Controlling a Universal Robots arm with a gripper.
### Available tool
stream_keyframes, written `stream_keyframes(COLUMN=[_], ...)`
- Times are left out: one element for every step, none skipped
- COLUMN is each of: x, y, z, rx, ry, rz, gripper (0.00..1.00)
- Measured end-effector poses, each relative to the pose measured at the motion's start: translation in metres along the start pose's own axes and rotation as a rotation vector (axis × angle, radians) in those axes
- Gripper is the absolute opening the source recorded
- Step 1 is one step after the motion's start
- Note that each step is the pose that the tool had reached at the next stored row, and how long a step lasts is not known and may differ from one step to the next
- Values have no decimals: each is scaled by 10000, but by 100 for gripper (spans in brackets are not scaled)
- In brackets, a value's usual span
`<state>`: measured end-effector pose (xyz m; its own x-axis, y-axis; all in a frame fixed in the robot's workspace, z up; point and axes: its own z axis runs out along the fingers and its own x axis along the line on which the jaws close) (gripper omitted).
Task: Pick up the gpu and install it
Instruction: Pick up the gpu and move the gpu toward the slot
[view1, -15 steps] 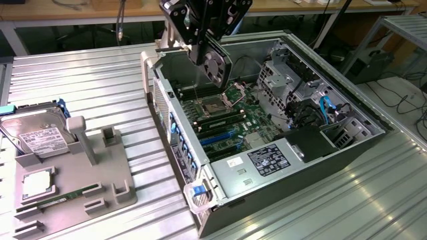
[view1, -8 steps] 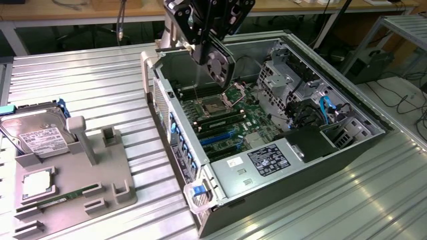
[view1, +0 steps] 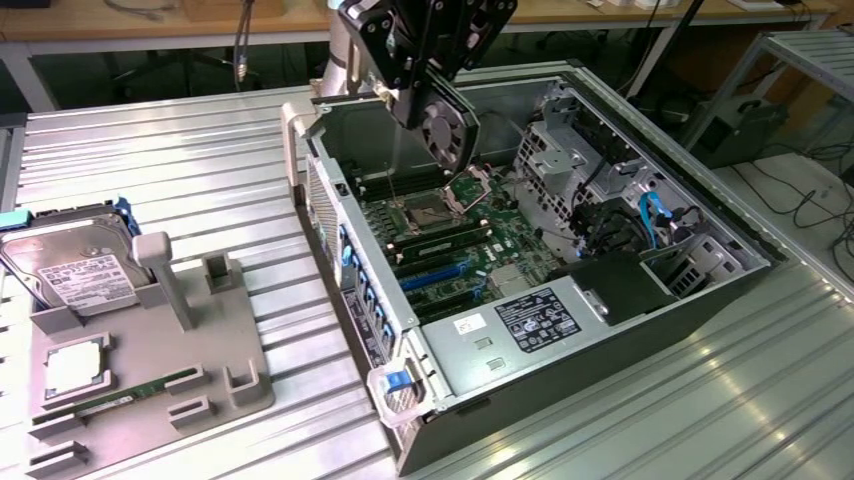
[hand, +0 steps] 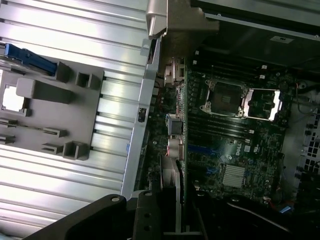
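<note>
- Gripper (view1: 424, 82) clenched on the gpu (view1: 449, 128), which hangs tilted just beneath it, fan face showing, above the open computer case (view1: 627, 390).
- Below the card's lower edge sits the motherboard (view1: 454, 235), with open air between them.
- Side wall (view1: 320, 170) of the case rises close beside the gripper; a grey parts tray (view1: 200, 380) lies well beyond that wall.

1. The computer case (view1: 324, 190) lies with its open side up; nothing covers the motherboard (view1: 461, 235).
2. The claw (view1: 424, 85), clamped on the gpu (view1: 447, 125), hangs over that opening.
3. Inside, the drive cage (view1: 561, 150), a black shroud (view1: 621, 290) and blue cables (view1: 650, 213) block the exterior view's right.
4. On the table (view1: 174, 140), a grey fixture (view1: 214, 350) stands beside the case, with a bare strip between them.
</note>
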<state>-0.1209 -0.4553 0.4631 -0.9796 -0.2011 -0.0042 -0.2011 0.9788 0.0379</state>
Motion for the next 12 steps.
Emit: stream_keyframes(x=[-17,-32,-47,-64,-81,-95,-110,-123,-137,-148,-158,-168], y=[-3,-7,-10,-13,-17,-20,-23,-26,-29,-31,-33,-35], z=[1,2,2,3,4,4,5,5,6,6,7,8], rx=[0,0,0,0,0,0,-1,-1,-1,-1,-2,-1], ry=[1,1,1,2,3,4,4,5,5,6,7,8], rz=[-15,-29,-44,-61,-78,-95,-115,-132,-153,-174,-193,-223], gripper=[28,28,28,28,28,28,28,28,28,28,28,28])
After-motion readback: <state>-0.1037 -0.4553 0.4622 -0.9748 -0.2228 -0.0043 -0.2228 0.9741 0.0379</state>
